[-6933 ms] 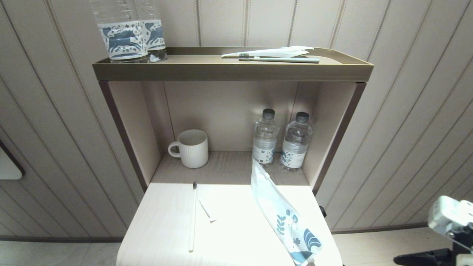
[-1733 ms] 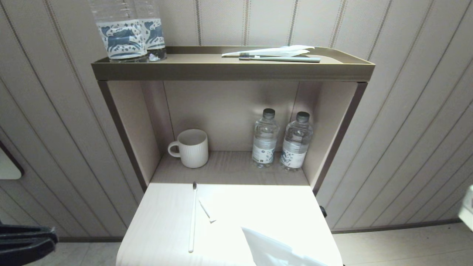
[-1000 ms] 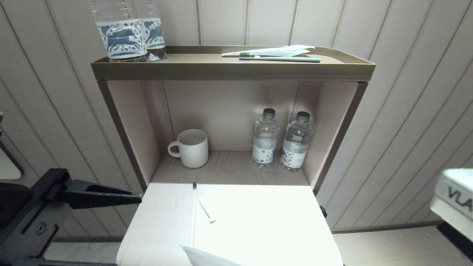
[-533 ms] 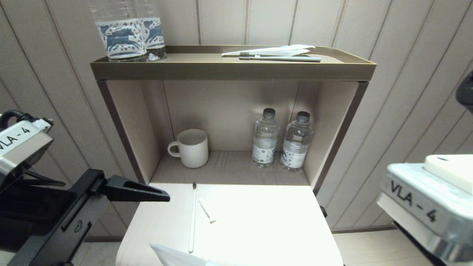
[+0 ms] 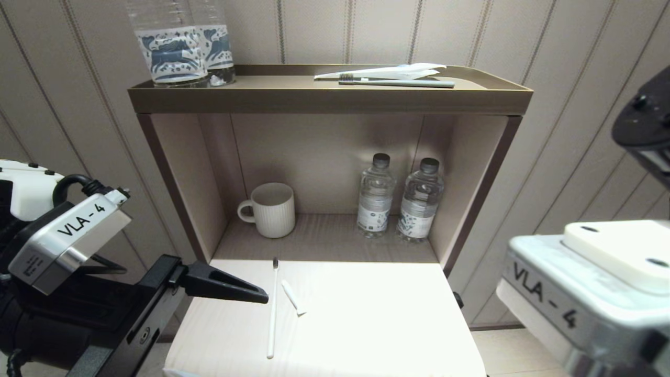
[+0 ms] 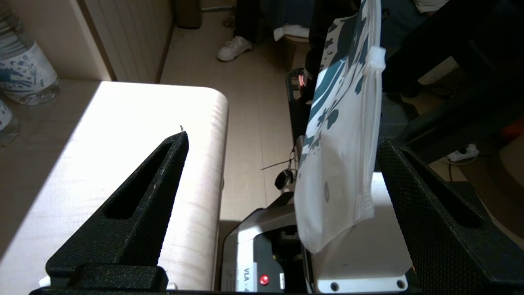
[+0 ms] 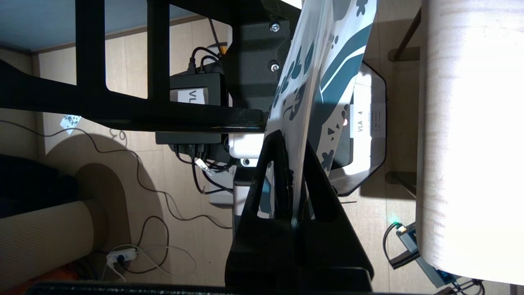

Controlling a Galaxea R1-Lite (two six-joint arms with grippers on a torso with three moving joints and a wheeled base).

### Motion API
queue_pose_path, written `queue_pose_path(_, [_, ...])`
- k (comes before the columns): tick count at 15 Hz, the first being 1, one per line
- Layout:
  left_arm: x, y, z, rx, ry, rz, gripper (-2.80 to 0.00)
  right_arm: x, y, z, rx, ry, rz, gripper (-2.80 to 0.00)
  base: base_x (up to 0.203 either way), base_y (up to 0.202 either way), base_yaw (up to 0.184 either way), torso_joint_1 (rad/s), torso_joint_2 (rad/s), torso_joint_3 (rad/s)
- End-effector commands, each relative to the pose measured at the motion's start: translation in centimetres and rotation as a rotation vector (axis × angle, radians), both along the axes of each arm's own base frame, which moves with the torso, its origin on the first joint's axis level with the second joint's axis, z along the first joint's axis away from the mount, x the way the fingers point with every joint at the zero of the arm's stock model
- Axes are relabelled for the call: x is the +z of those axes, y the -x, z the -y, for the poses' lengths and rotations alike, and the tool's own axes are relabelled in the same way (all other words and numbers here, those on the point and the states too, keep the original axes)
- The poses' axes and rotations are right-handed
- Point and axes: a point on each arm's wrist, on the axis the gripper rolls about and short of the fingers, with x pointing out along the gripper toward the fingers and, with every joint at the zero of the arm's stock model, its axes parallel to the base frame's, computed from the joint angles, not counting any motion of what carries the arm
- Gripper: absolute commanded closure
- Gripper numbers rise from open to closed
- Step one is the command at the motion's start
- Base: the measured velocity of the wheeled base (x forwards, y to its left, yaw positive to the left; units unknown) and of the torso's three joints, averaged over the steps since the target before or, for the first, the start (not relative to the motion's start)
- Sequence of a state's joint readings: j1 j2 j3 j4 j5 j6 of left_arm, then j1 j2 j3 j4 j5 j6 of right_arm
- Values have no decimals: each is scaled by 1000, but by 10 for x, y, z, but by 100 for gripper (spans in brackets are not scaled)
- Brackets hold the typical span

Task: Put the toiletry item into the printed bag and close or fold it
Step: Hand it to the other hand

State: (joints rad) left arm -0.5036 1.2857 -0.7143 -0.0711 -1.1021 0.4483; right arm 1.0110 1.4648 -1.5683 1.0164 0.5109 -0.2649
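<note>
White toothbrush (image 5: pixel 272 309) lying lengthwise at lower centre of the worktop (image 5: pixel 366 319), head toward the shelf, just right of the left gripper (image 6: pixel 282 164), jaws wide. Printed bag (image 7: pixel 315 98) pinched in the right gripper (image 7: pixel 295 180), off the worktop's near edge.

Hard glare bleaches the tabletop (image 5: pixel 366 319), the shelf recess (image 5: pixel 324 157) sits dim, wrist views are shadowy

"VLA-4" is printed on the left arm's wrist housing (image 5: pixel 70 238) and on the right arm's wrist housing (image 5: pixel 555 298). A base label (image 7: pixel 365 122) reads "VLA · 4". Bottle labels are illegible.
</note>
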Motion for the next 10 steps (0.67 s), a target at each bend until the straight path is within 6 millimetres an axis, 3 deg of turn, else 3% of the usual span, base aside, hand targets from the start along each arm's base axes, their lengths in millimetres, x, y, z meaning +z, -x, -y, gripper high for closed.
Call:
queue_pose_path(1, [2,1,2,-17,8,9,-280,-2,-2,-4,6,11,-8,0,0,0,0,0,0,0])
queue_pose_path(10, [1,6,8,-37,-5,15,-280,-1,-9,-16,8,3,-2,0,0,0,0,0,0,0])
